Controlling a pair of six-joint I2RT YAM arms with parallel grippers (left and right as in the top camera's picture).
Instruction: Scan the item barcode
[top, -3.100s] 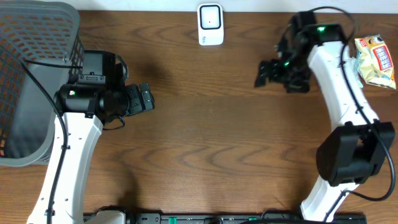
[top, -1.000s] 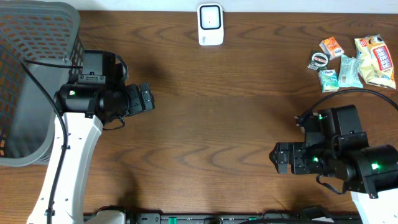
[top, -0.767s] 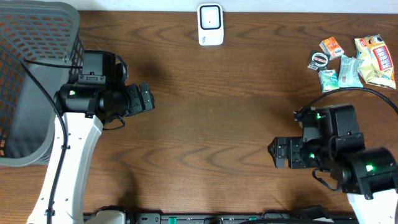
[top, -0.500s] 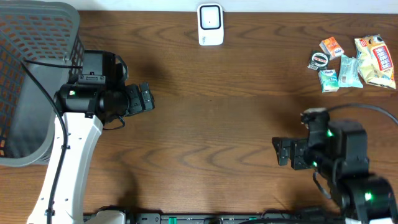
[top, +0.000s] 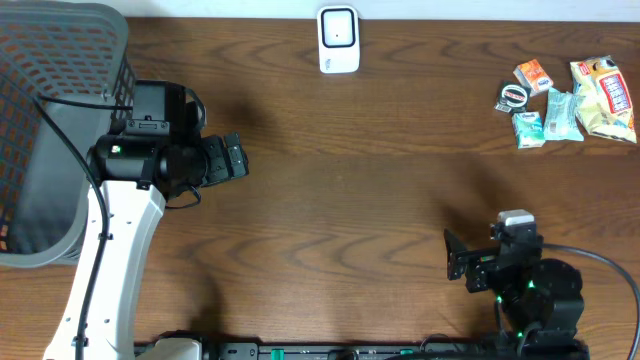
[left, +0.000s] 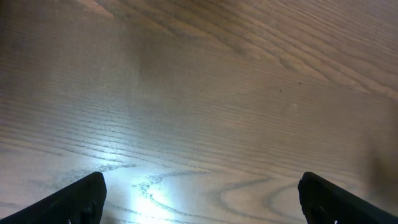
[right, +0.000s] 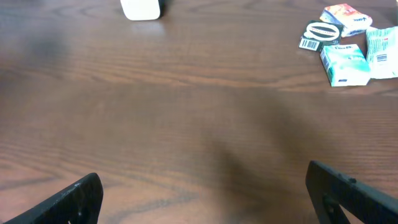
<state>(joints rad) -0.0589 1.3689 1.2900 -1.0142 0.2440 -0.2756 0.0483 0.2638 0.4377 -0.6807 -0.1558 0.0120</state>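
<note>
So the basket (top: 100, 20) sits at the table's (top: 350, 200) far-left corner, and the scanner (top: 338, 40) is right at the middle of the far edge. All the packets (top: 600, 95) are bunched in the far-right corner, well apart from the scanner.

Overhead view: grey plastic mesh basket (top: 70, 40) at the table's left edge is clipped by the left and top sides. Print on the yellow crinkled snack packet (top: 603, 95) near the right edge is too small to read.

Right wrist view: white box-shaped scanner (right: 140, 9) cut off at top, pale green wrapper (right: 384, 43) cut off at right.

For left gripper (left: 199, 202) and right gripper (right: 205, 199), the wrist views show only black fingertips.
</note>
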